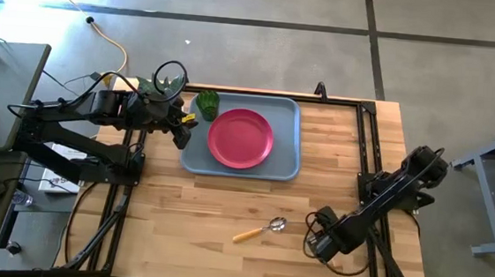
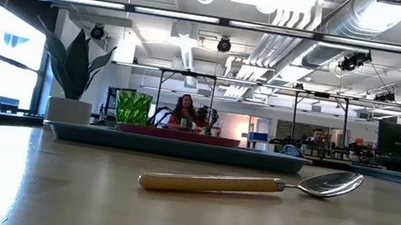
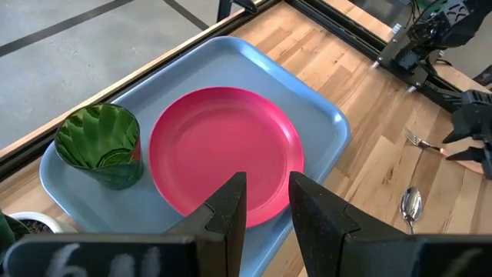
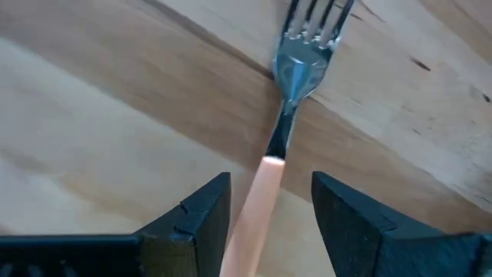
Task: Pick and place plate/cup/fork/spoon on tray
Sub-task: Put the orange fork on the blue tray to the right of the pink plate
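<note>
The pink-red plate (image 1: pixel 240 138) and the green cup (image 1: pixel 208 105) stand on the blue-grey tray (image 1: pixel 285 164) at the far middle of the table. The spoon (image 1: pixel 262 231) lies on the wood nearer the front, bowl toward the right. My left gripper (image 3: pixel 267 201) hovers by the tray's left edge (image 1: pixel 186 132), slightly open and empty. My right gripper (image 4: pixel 269 192) is low at the front right (image 1: pixel 317 241), open. Its fingers stand on either side of the fork's orange handle (image 4: pixel 257 208). The fork lies flat on the table and is hidden in the high view.
A potted plant (image 1: pixel 163 83) stands just off the tray's far left corner, close to my left arm. Black frame rails (image 1: pixel 366 148) run along the table's right side. Bare wood lies between the tray and the spoon. People sit far behind the table in the low view (image 2: pixel 185 110).
</note>
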Robot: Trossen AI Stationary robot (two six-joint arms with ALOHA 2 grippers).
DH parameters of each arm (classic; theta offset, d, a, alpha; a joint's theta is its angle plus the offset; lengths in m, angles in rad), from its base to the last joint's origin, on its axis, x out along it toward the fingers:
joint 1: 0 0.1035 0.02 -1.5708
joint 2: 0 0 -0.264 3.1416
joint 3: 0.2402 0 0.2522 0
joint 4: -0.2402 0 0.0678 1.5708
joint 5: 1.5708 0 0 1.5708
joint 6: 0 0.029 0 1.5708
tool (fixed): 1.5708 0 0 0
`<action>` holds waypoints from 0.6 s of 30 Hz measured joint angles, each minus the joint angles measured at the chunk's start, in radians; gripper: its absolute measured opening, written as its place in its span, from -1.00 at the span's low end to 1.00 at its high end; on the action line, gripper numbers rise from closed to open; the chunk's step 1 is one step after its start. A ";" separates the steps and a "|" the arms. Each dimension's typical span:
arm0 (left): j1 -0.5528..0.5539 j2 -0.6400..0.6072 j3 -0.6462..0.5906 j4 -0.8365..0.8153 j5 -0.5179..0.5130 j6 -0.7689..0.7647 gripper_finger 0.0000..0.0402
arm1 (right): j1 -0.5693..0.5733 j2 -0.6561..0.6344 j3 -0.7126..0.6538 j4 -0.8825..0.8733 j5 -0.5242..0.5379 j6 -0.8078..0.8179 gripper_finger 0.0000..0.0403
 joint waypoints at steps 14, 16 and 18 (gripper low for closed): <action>0.000 0.000 0.000 0.000 0.000 0.000 -0.55 | 0.000 0.063 0.003 0.027 -0.016 0.022 -0.27; 0.000 0.000 0.000 0.000 0.000 0.000 -0.55 | 0.000 0.063 0.003 0.033 -0.016 0.027 -0.37; 0.000 0.000 0.000 0.000 0.000 0.000 -0.55 | -0.001 0.064 0.003 0.043 -0.016 0.027 -0.47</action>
